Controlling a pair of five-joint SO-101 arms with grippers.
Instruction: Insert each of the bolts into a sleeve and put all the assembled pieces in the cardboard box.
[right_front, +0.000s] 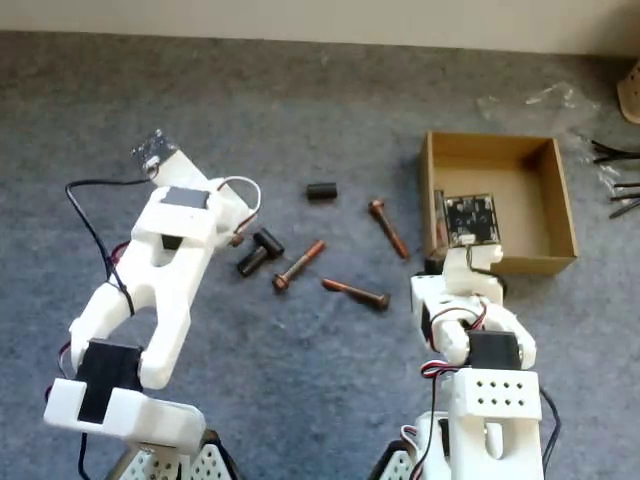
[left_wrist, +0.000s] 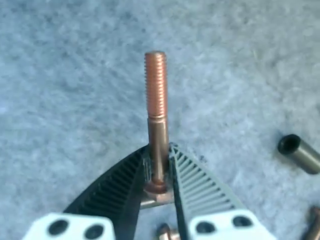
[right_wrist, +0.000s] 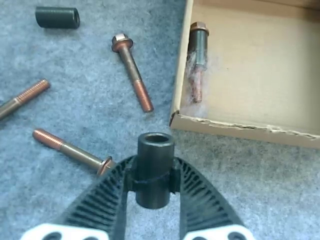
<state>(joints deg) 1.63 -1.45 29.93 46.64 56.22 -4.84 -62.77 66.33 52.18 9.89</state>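
My left gripper (left_wrist: 159, 150) is shut on a copper bolt (left_wrist: 156, 120) just above its head, with the threaded end pointing away over the grey carpet. My right gripper (right_wrist: 154, 167) is shut on a black sleeve (right_wrist: 155, 150) whose open bore faces the camera, just outside the cardboard box (right_wrist: 240, 131). Inside the box, against its wall, lies one bolt in a sleeve (right_wrist: 196, 55). Three loose bolts (right_front: 390, 228) (right_front: 300, 265) (right_front: 355, 292) lie between the arms. One spare sleeve (right_front: 321, 191) lies farther back, and two more sleeves (right_front: 258, 252) lie beside the left gripper (right_front: 240, 232).
The box (right_front: 500, 262) stands at the right, in front of the right arm. Clear plastic wrap (right_front: 530, 98) and black cables (right_front: 615, 170) lie behind and beside it. Open carpet stretches across the back and far left.
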